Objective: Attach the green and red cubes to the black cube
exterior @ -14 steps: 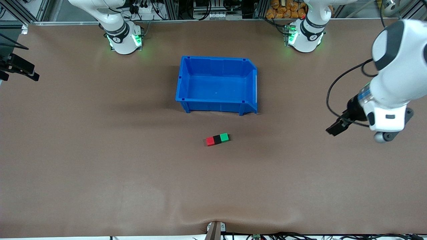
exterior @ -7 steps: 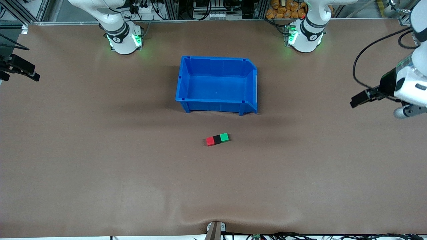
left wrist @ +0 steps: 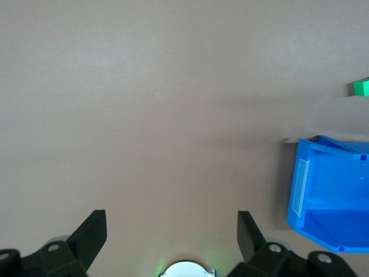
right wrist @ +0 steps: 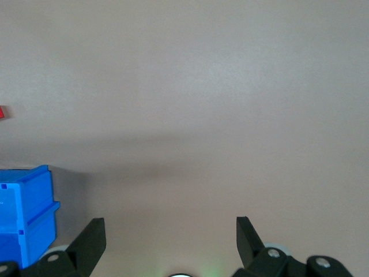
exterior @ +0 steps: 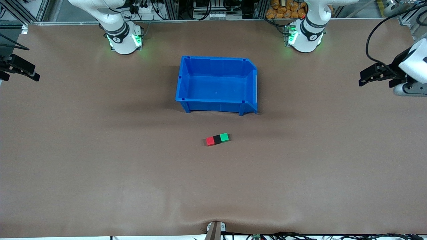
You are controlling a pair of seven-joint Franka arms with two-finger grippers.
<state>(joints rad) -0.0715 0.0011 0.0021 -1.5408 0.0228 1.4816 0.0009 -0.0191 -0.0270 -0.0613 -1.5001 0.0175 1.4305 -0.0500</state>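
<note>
The red cube point(exterior: 210, 141), the black cube point(exterior: 217, 139) and the green cube point(exterior: 224, 137) lie in one touching row on the brown table, the black one in the middle, nearer to the front camera than the blue bin. My left gripper point(exterior: 375, 80) hangs open and empty over the left arm's end of the table. My right gripper point(exterior: 21, 76) waits open and empty over the right arm's end. In the left wrist view the open left gripper point(left wrist: 169, 222) faces bare table, with the green cube point(left wrist: 361, 87) at the edge. In the right wrist view the open right gripper point(right wrist: 170, 226) faces bare table, with a sliver of the red cube point(right wrist: 2, 112).
A large blue bin point(exterior: 213, 106) stands empty mid-table between the cubes and the arm bases; its walls point(left wrist: 300, 184) point(right wrist: 26, 196) show in both wrist views. The brown mat point(exterior: 217, 218) bulges slightly at the table edge nearest the front camera.
My left arm has swung outward and toward the bases' side, away from the table middle. The right arm and the row of cubes have not moved.
</note>
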